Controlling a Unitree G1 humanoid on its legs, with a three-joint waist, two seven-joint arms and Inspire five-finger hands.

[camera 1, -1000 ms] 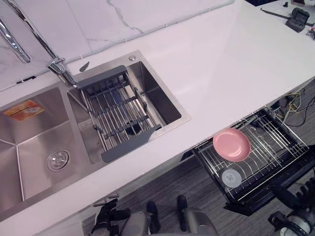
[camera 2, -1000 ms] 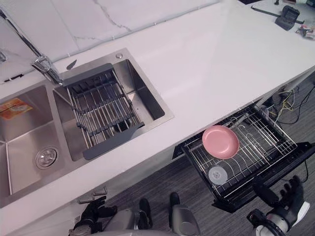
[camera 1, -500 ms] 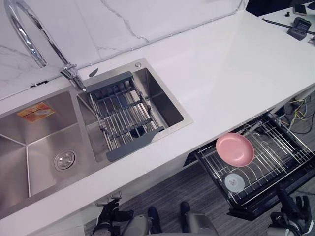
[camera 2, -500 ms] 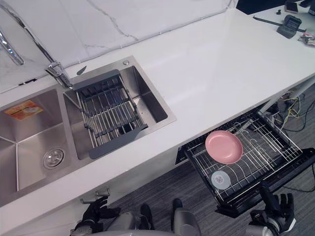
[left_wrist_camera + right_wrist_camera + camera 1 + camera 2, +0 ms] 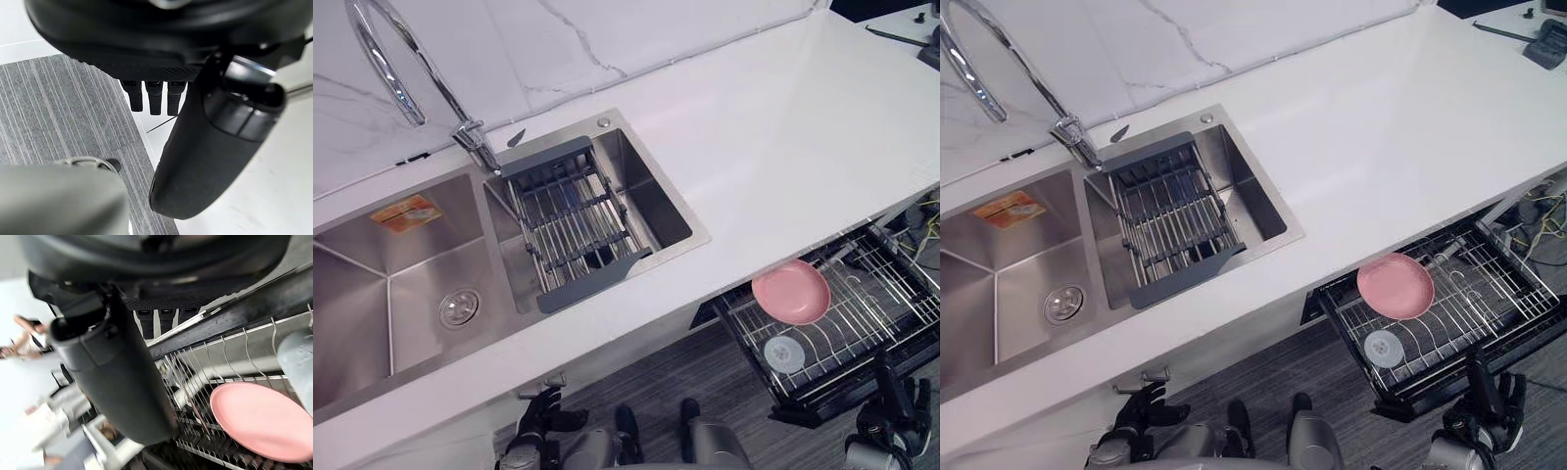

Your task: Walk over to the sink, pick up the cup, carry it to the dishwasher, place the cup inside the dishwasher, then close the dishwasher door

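A pale grey cup sits mouth-down in the pulled-out dishwasher rack, just in front of a pink plate. The right wrist view has the same pink plate among the rack's wires. My right hand hangs low by the rack's front edge. It is open, with straight fingers and nothing in it. My left hand is down below the counter's front edge, under the sink. It is also open and empty, its fingers over the grey floor.
The double steel sink lies at the left with a tall curved faucet. A grey drainer rack spans its right basin. A white counter runs to the right above the rack. Blurred people stand beyond my right hand.
The whole picture has shifted, so the camera moved. My right hand has sunk lower by the rack's front edge, and it has turned.
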